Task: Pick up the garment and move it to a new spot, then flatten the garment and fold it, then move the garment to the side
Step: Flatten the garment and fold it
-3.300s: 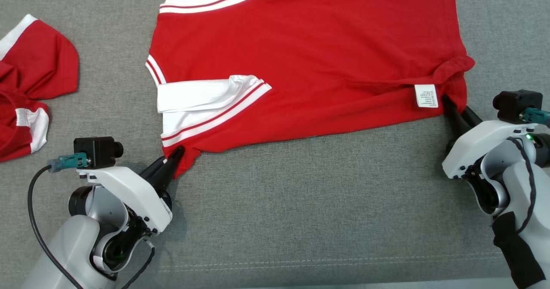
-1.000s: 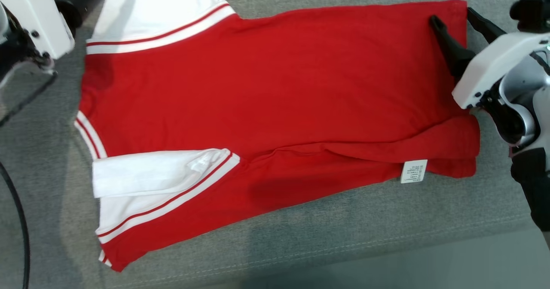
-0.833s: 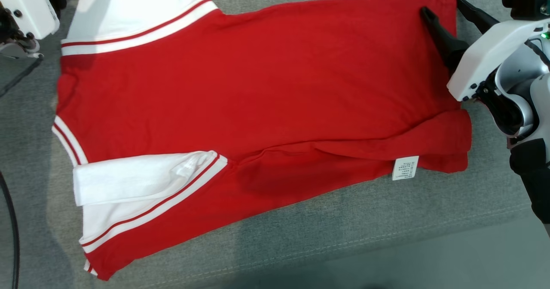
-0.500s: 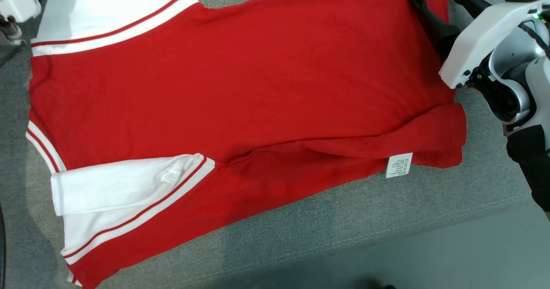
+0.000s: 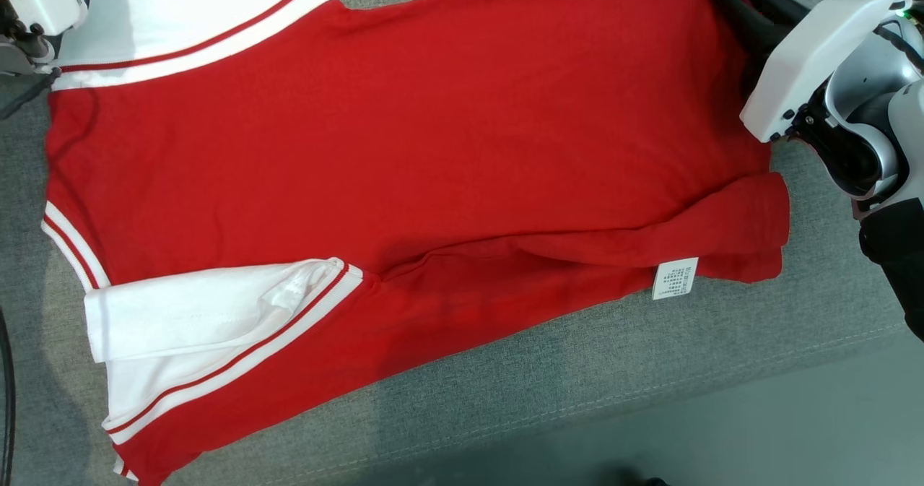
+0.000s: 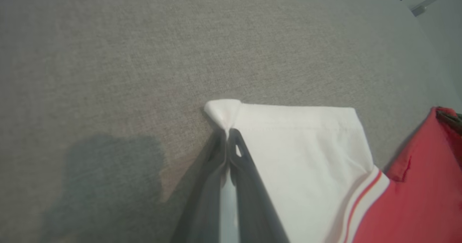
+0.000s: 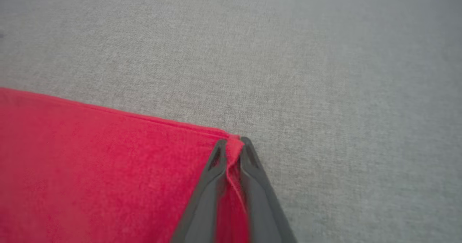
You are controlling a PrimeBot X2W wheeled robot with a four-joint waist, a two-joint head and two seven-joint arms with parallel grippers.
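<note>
Two far corners of the garment (image 5: 404, 146) are pinched. Left jaws are shut on the white sleeve corner (image 6: 223, 113), right jaws clamped on the red hem corner (image 7: 216, 134). It lies spread on the grey counter (image 5: 577, 378) with the near edge already folded in and the care label (image 5: 675, 278) up. Judging by this, the fold is about half done; the far-side fold and the move aside are left.

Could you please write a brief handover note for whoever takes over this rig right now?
Left gripper: shut on the white sleeve corner of the garment, far left.
Right gripper: shut on the red hem corner, far right.
Garment: spread on the grey surface; near long edge folded over, near sleeve on top, care label showing.
Done: flattened, first lengthwise fold in.
Left: probably fold the far edge toward the robot, finish folding, move it aside.
</note>
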